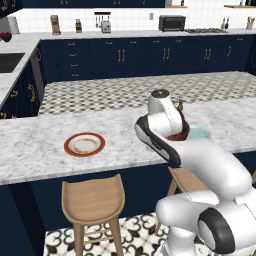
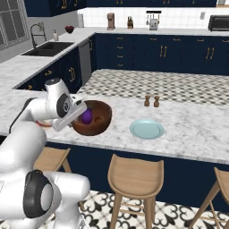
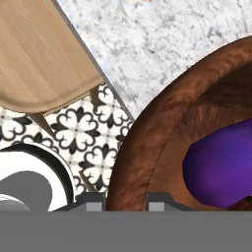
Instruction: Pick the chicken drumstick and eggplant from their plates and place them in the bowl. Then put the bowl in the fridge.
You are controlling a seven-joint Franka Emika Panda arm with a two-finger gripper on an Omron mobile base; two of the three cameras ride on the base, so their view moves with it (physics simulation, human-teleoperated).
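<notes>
1. Filling step looks done – eggplant (image 2: pixel 86 117) already down in the bowl (image 2: pixel 99 120), both plates bare: the red-rimmed plate (image 1: pixel 84 144) off to the left on the counter (image 2: pixel 192 129), the pale blue plate (image 2: pixel 146 129) just right of the bowl.
2. Drumstick can't be made out; probably tucked in the bowl behind the arm, but that's a guess.
3. Gripper (image 3: pixel 127 201) clamped on the near rim of the bowl, one finger either side of the wall. Bowl seems tipped toward the arm, maybe just off the counter – hard to say.
4. So: carrying stage, bowl to fridge.
5. Next move calls for keeping the bowl level so nothing rolls out, then turning toward the fridge, nowhere in these shots.
6. Eggplant's long axis – can't really tell; reads as a rounded purple blob, stem end hidden.
</notes>
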